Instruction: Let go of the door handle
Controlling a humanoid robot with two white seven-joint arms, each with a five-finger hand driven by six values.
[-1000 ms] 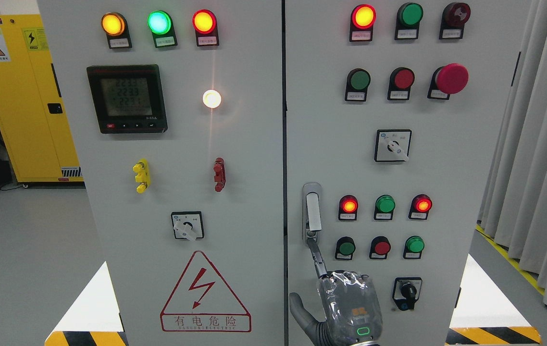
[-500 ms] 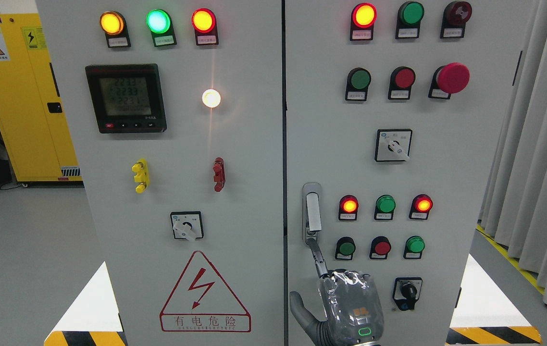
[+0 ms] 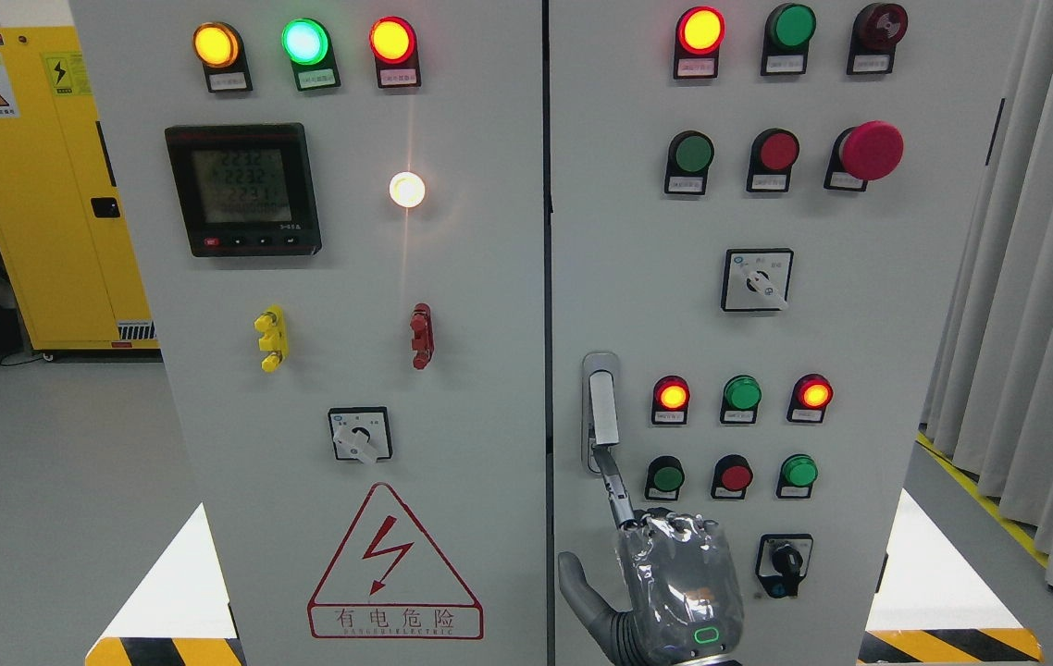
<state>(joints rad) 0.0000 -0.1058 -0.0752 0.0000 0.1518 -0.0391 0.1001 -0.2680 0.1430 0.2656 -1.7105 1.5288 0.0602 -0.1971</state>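
Right hand (image 3: 675, 583) low against right cabinet door (image 3: 860, 324), one finger (image 3: 617, 490) extended up touching handle (image 3: 602, 407) bottom, seemingly gripping nothing, thumb spread left, handle upright beside door seam.

The silver door handle (image 3: 602, 412) stands upright near the right door's left edge.

The silver vertical door handle (image 3: 602, 412) is sitting at the right grey cabinet door's (image 3: 860, 324) left edge, a hand (image 3: 675, 583) reaching up from directly below it.
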